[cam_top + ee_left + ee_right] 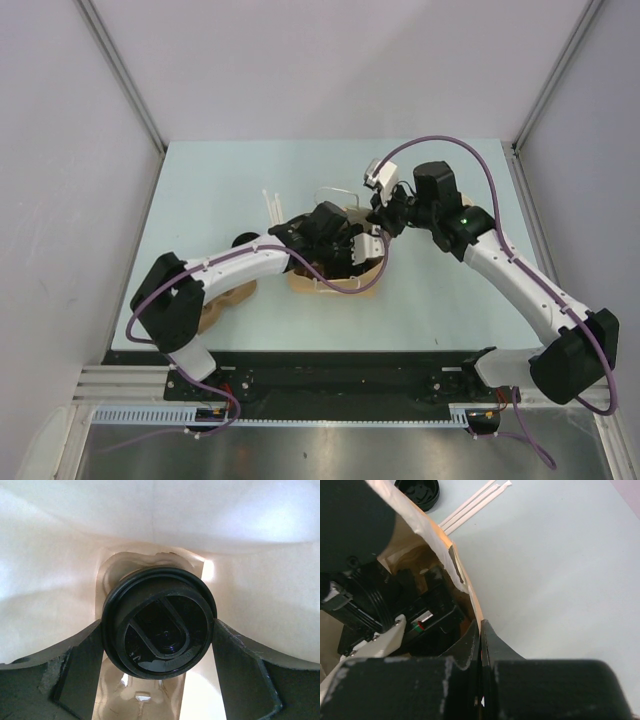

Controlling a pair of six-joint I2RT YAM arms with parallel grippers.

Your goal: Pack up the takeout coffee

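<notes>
black-lidded takeout coffee (159, 625) held between left fingers (75, 675) inside paper bag (45, 580).

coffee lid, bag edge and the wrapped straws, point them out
coffee lid (160, 625): left wrist view, centre of the black top
bag edge (430, 532): right wrist view, pale rim of the paper bag
wrapped straws (475, 505): right wrist view, middle of the white wrappers

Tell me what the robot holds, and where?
The left end effector grips the takeout coffee by its black lid; the right end effector pinches the rim of the paper bag.
</notes>
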